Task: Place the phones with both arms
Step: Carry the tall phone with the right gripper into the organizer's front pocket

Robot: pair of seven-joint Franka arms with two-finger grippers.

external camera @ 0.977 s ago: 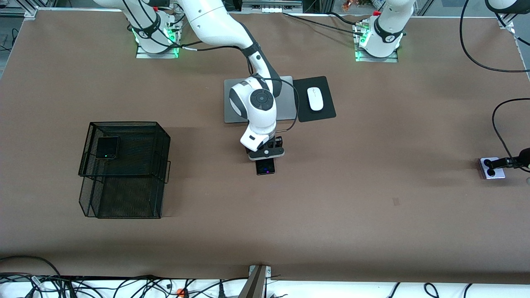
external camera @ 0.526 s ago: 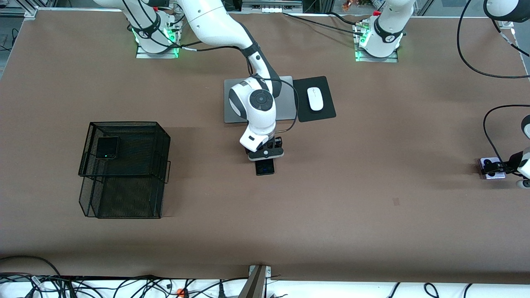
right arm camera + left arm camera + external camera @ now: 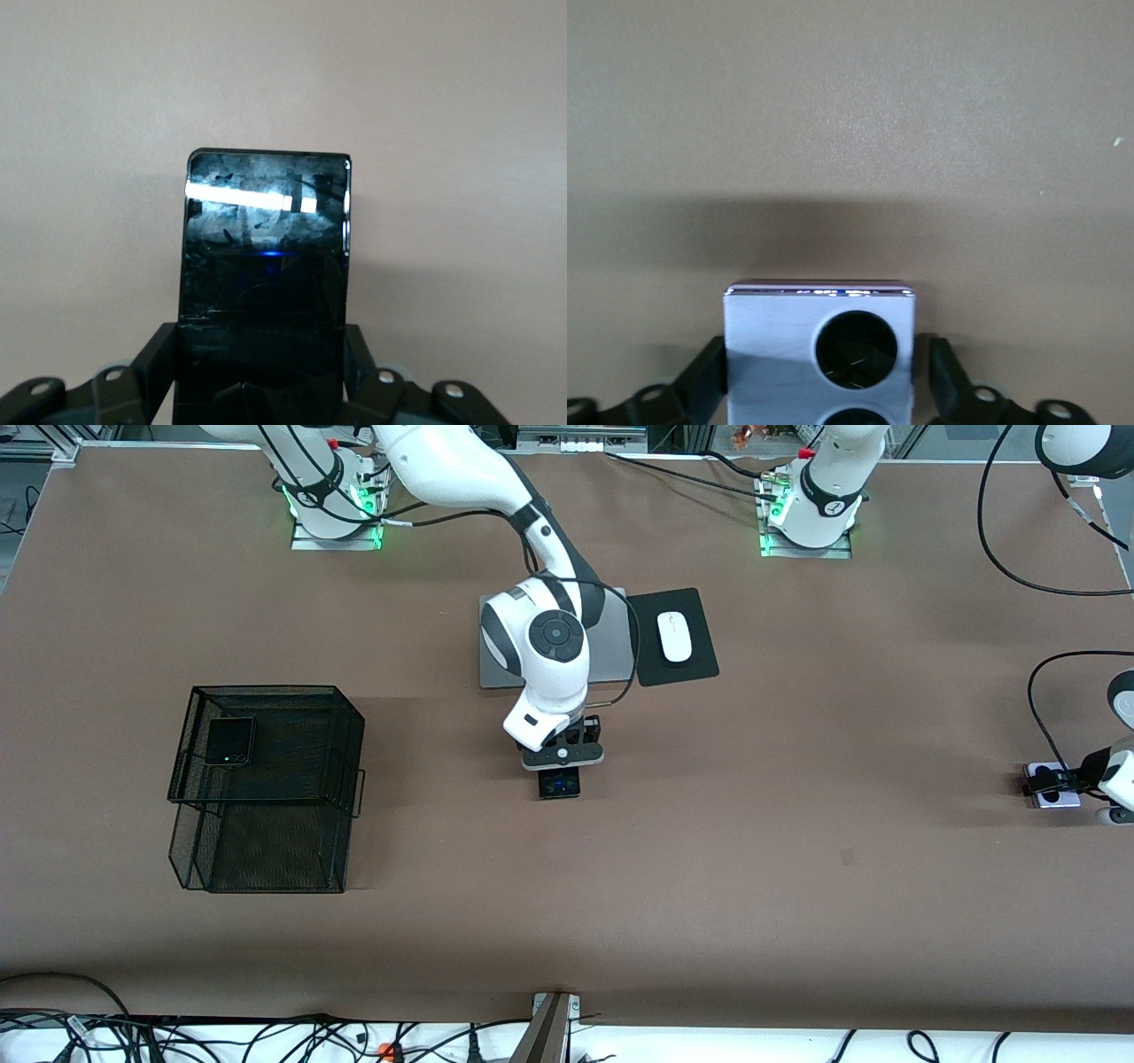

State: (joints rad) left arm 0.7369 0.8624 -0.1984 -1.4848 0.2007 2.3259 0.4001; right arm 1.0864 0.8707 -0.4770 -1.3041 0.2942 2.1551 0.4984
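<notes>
At table's edge, left hand (image 3: 1054,784) starts closing on lilac-white phone (image 3: 819,354).

I see a brown table (image 3: 797,921) with a black wire-mesh basket (image 3: 266,788) toward the right arm's end. A silver laptop (image 3: 611,651) lies closed near the bases, and just beside it a black mouse pad (image 3: 695,664) carries a white mouse (image 3: 674,637). Loose cables (image 3: 266,1036) trail along the table's edge nearest the front camera
</notes>
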